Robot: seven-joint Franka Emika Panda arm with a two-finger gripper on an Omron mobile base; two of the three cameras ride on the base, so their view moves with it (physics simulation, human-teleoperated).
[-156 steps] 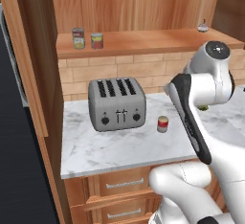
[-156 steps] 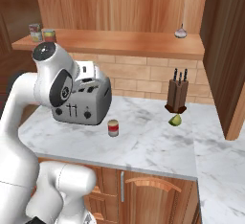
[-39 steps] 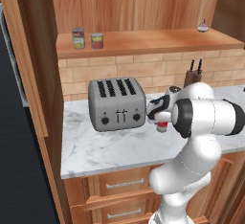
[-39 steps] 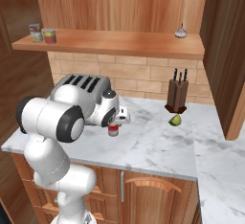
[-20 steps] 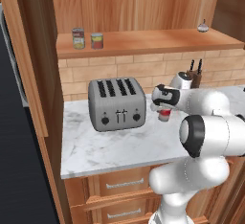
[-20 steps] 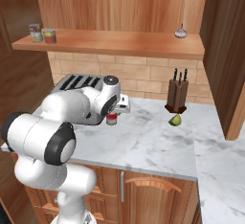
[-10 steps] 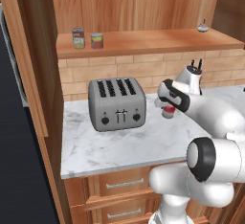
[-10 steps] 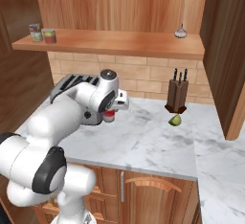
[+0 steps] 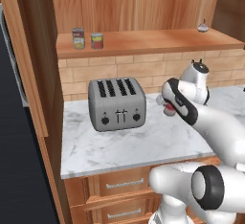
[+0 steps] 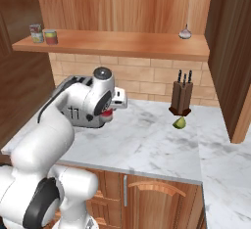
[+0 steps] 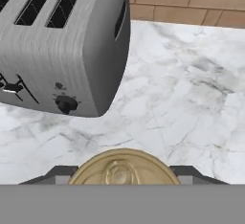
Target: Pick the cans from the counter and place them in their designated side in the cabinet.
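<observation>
Claw (image 11: 123, 177) is gripping a red can (image 9: 169, 108), its dark fingers (image 11: 61, 174) pressing on either side of the gold lid in the hand view, and holding it clear above the desk (image 9: 124, 144) just to the right of the toaster (image 9: 117, 103). From there, largest to smallest: the wooden cabinet (image 9: 143, 7) is standing over everything, its long shelf (image 9: 148, 41) carrying two cans at the left end, a silver-topped can (image 9: 78, 38) and a red-topped can (image 9: 97, 40) just beside it. Below, the white marble desk is bearing the toaster, a knife block (image 10: 181, 98) near the brick wall, and beside it a small green thing (image 10: 179, 123), possibly a fruit.
</observation>
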